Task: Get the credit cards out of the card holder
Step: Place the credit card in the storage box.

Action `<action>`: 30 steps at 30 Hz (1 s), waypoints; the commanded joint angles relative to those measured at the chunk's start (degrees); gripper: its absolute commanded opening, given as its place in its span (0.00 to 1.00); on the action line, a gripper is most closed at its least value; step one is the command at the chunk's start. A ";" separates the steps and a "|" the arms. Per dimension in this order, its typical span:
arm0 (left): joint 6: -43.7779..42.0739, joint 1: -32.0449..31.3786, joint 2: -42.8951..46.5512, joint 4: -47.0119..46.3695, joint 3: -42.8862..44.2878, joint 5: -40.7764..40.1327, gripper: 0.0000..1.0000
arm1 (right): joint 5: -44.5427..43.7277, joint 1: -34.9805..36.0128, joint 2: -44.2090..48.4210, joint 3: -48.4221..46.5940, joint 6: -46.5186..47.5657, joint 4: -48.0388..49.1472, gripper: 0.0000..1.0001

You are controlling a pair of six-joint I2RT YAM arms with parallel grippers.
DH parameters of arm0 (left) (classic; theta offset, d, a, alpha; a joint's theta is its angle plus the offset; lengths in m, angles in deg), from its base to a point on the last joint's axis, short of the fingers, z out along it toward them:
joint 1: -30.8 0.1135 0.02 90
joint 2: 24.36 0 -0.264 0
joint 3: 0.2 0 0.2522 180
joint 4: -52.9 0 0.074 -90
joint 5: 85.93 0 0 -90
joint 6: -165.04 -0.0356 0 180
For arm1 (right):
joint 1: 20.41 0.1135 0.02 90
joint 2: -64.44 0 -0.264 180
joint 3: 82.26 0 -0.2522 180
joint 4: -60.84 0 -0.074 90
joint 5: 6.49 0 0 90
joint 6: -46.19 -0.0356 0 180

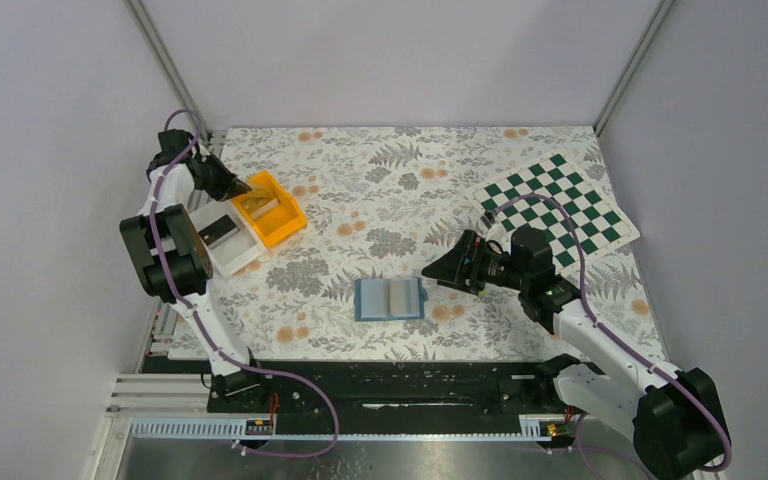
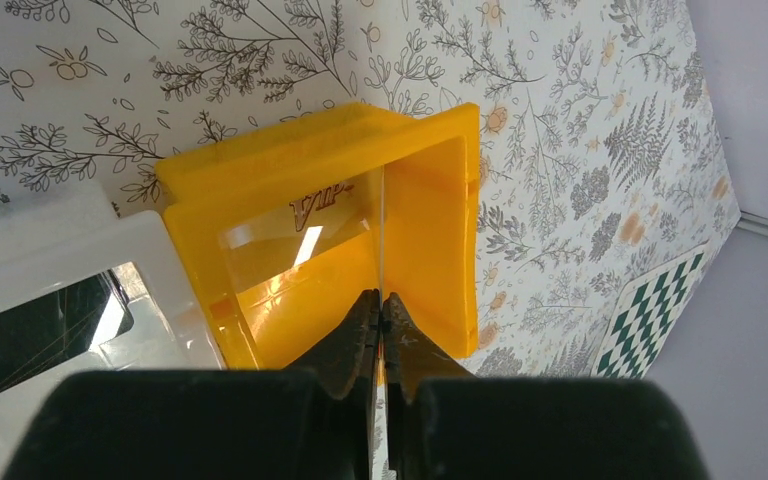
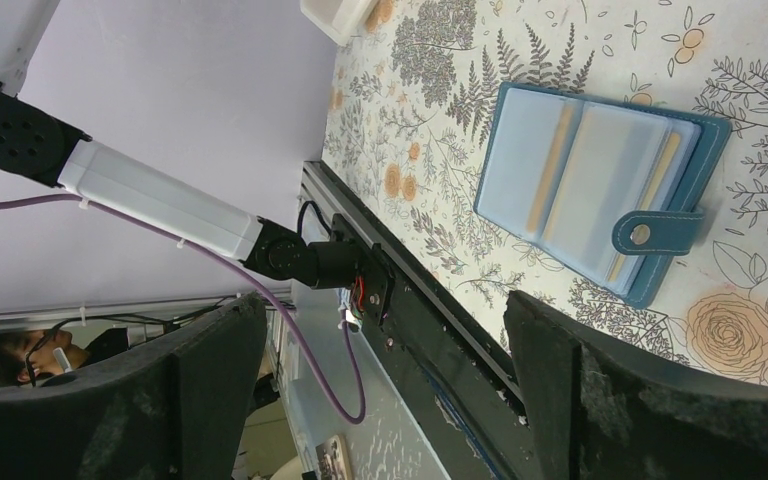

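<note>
Left gripper [image 2: 381, 318] clamps a thin card [image 2: 382, 240] above the yellow bin [image 2: 430, 190]. Right gripper [image 1: 435, 270] gapes, empty — blue wallet [image 1: 390, 298] lies open mid-frame.

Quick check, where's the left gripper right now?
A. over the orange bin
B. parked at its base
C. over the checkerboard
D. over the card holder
A: the left gripper hangs over the orange bin, shut on a thin card seen edge-on. The card holder lies open mid-table, well away from it.
</note>
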 commanded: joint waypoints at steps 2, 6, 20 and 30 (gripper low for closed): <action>-0.81 0.27 -0.91 -0.55 2.94 -0.93 0.03 | -0.11 -0.26 -0.22 -1.99 1.08 0.33 0.95; -1.29 0.29 -1.98 0.16 4.34 -1.37 0.06 | -0.36 -0.25 -0.54 -1.99 1.05 0.66 0.95; -0.50 0.29 -2.94 0.15 5.53 -1.25 0.26 | -0.32 -0.25 -0.49 -1.89 1.39 0.17 0.95; 0.32 0.20 -2.41 0.16 6.90 -2.49 0.36 | -0.45 -0.25 -0.31 -1.79 1.69 -0.19 0.95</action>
